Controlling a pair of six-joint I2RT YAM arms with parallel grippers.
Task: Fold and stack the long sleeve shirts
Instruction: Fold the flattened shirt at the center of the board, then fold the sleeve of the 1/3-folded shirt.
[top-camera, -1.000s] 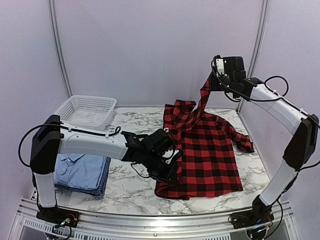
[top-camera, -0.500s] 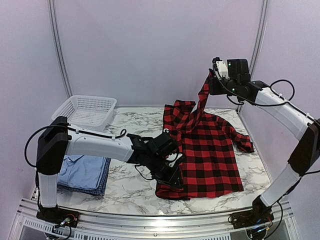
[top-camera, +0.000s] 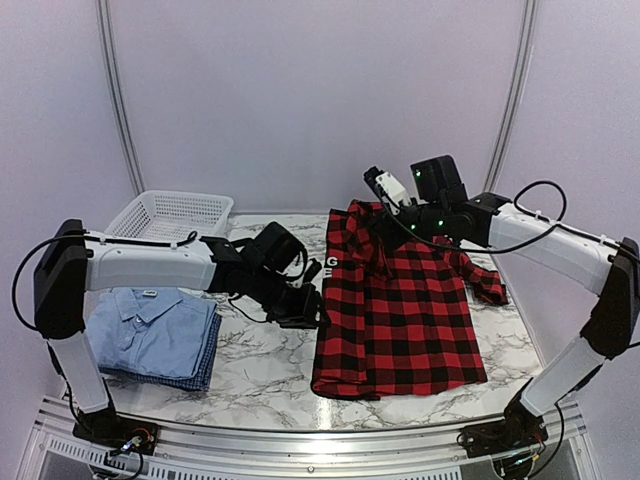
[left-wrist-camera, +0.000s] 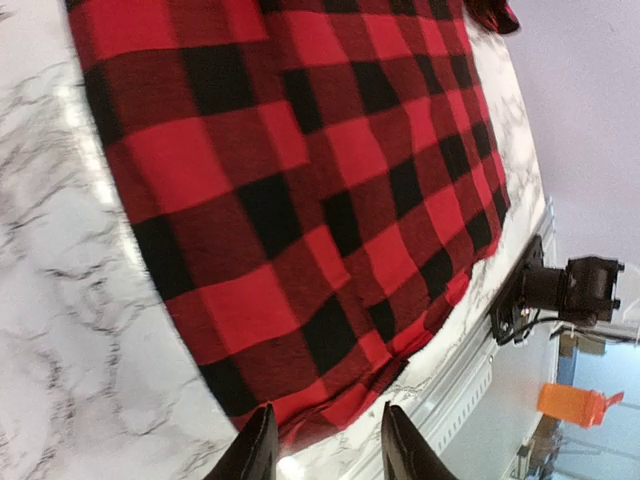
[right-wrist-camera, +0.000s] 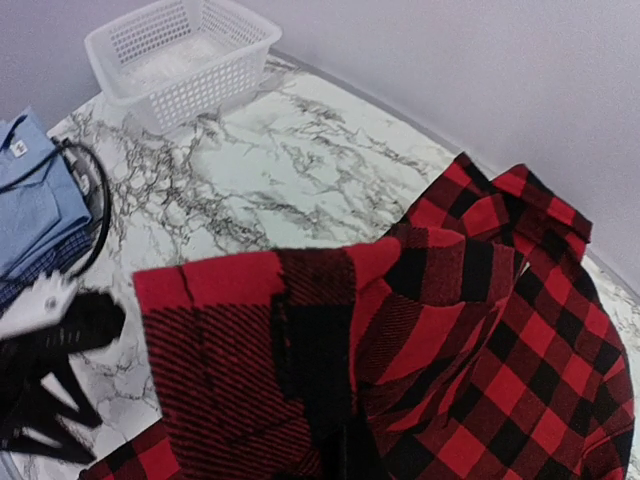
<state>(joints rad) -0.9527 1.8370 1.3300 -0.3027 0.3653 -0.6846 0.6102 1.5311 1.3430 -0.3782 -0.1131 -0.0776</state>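
Note:
The red-and-black plaid shirt (top-camera: 405, 315) lies spread on the marble table, its hem toward the front. My right gripper (top-camera: 383, 212) is shut on one sleeve, holding the cuff (right-wrist-camera: 250, 340) high over the collar end; the cloth hides its fingers in the right wrist view. My left gripper (top-camera: 306, 308) hovers just off the shirt's left edge. It is open (left-wrist-camera: 325, 455) and holds nothing, with the hem corner (left-wrist-camera: 400, 350) beyond its tips. A folded light blue shirt (top-camera: 150, 325) rests on a blue checked one (top-camera: 203, 372) at the left.
A white mesh basket (top-camera: 175, 215) stands at the back left. The shirt's other sleeve (top-camera: 485, 282) trails toward the right wall. A metal rail (top-camera: 300, 440) runs along the table's front edge. Bare marble (top-camera: 255, 360) lies between the folded pile and the plaid shirt.
My left gripper opened, let go of the plaid shirt's front hem corner and drew back to the left. My right gripper came down and leftward with the sleeve, from high up to still well above the collar.

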